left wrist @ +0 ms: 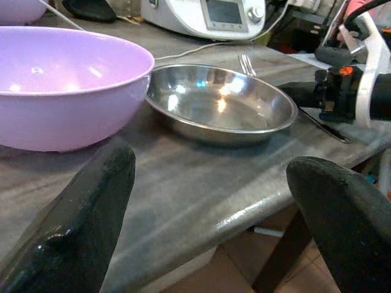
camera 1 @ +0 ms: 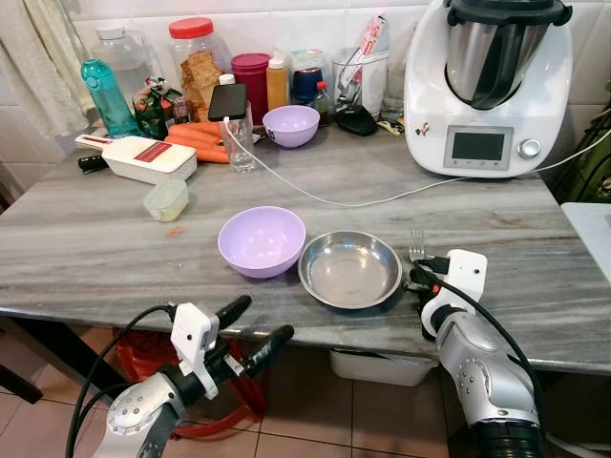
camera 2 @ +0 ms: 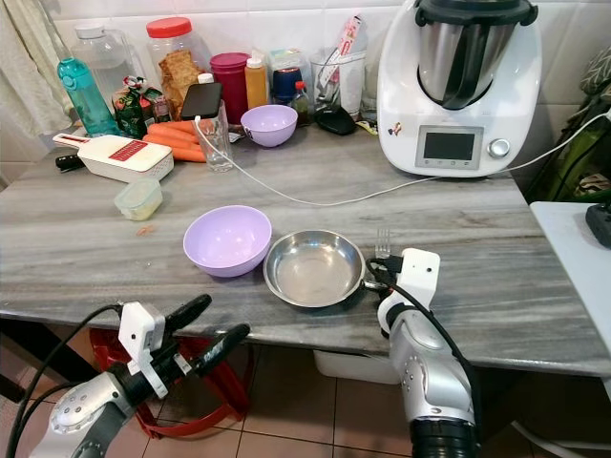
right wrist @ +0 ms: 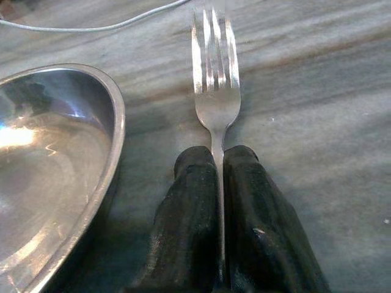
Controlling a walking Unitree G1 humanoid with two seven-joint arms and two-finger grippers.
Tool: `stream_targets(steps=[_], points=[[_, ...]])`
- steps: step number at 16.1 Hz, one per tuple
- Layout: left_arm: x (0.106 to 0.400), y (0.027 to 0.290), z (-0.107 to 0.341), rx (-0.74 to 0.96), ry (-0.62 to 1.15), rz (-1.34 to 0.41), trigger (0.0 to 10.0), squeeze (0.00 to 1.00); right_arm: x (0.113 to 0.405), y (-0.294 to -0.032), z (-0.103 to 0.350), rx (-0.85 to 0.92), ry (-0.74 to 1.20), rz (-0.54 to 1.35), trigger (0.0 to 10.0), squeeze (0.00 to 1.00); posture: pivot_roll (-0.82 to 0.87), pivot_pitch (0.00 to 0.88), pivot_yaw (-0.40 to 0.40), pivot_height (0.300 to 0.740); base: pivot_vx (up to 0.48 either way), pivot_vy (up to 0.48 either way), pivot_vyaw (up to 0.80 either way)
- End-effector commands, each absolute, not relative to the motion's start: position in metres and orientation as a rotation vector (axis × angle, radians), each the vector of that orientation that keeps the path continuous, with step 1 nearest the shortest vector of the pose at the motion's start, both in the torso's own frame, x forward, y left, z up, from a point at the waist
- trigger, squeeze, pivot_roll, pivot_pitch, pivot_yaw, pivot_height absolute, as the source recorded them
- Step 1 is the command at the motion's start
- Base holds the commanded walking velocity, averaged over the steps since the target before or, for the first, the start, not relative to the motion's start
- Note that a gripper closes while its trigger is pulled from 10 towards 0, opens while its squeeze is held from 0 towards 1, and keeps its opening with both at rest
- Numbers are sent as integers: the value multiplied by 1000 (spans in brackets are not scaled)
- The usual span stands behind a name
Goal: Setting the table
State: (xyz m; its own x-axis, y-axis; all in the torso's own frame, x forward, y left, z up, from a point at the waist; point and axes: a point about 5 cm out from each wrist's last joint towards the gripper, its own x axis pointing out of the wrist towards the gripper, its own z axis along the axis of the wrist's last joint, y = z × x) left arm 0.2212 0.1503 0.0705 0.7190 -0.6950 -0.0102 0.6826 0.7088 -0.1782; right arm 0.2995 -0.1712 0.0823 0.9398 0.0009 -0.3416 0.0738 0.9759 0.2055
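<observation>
Fork (right wrist: 215,91) lies on your marble table (camera 1: 86,248), handle pinched between the right gripper's (right wrist: 219,177) fingers, just beside the steel plate (camera 1: 350,269). Your left gripper (camera 1: 250,329) hovers above the table's near edge, fingers spread. Beyond, a lilac bowl (camera 1: 261,240) touches the plate.

Bare worktop (camera 1: 86,258) lies left of the purple bowl (camera 1: 262,240) and beyond it up to a white cable (camera 1: 315,194). Right of the bowl, the steel plate (camera 1: 349,269) touches it; a fork (right wrist: 215,79) lies just past that.
</observation>
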Motion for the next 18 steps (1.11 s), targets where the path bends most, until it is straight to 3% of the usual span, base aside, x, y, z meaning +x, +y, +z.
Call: stream_targets(steps=[1, 8, 18], points=[[220, 151, 70, -165, 86, -788, 10000, 0, 297, -170, 75, 215, 385, -39, 10000, 1000, -80, 0, 58, 740, 0, 0, 0], [217, 151, 68, -181, 96, -824, 10000, 0, 296, -178, 76, 204, 380, -57, 10000, 1000, -82, 0, 56, 740, 0, 0, 0], [213, 154, 66, -196, 99, -845, 10000, 0, 279, -190, 126, 53, 36, -87, 10000, 1000, -91, 0, 58, 740, 0, 0, 0]])
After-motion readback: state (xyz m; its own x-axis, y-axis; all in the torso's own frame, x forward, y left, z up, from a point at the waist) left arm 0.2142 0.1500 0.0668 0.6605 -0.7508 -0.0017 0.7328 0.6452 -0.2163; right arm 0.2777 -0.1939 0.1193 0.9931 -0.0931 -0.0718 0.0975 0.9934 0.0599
